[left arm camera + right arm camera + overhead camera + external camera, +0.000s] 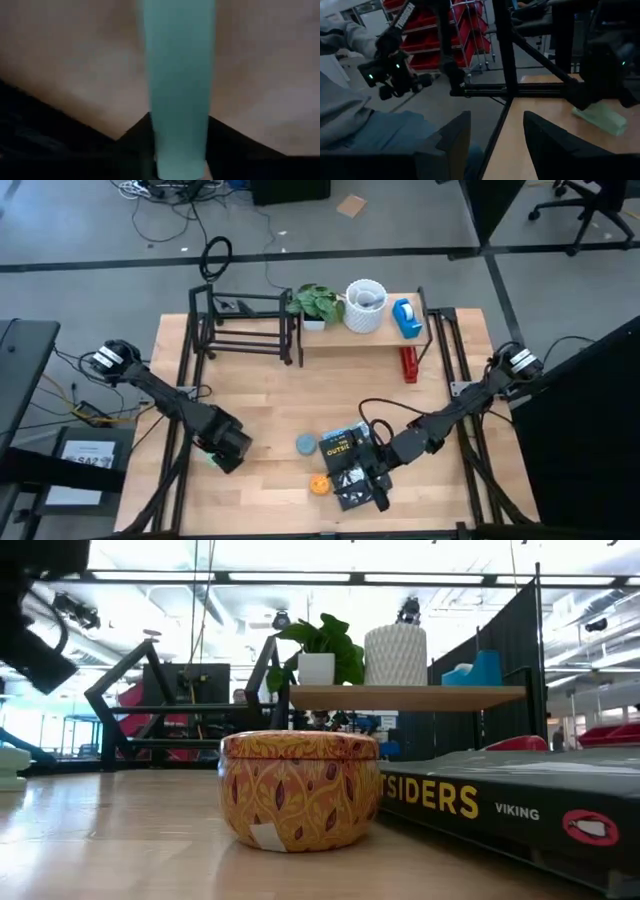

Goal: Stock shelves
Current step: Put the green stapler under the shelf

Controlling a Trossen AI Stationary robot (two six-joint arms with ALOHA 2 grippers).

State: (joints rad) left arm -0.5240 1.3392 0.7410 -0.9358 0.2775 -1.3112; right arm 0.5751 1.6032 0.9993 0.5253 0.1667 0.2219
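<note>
- Wooden surface (pixel 270 380) is carrying everything: the plank-topped shelf (pixel 350 338) is standing along its far edge with the open black rack (pixel 245 325) just beside it, on the left arm's side.
- On the plank a potted plant (pixel 318 304), a white ribbed pot (pixel 366 305) and a blue item (pixel 406 318) are already sitting; a red item (pixel 409 364) is lying just in front of the shelf.
- Right gripper (pixel 375 465) is hovering over the dark book (pixel 350 465), well in front of the shelf; its fingers (pixel 547 145) are standing spread and empty.
- The book's long axis is running roughly toward the shelf, with the orange tin (pixel 319 485) and a grey disc (pixel 306 444) just beside it.
- Left gripper (pixel 222 448) is pinching a pale green piece (pixel 179 85) low over the surface, in front of the rack.
- The right arm is nearer the book, and the shelf lies straight beyond it.
</note>
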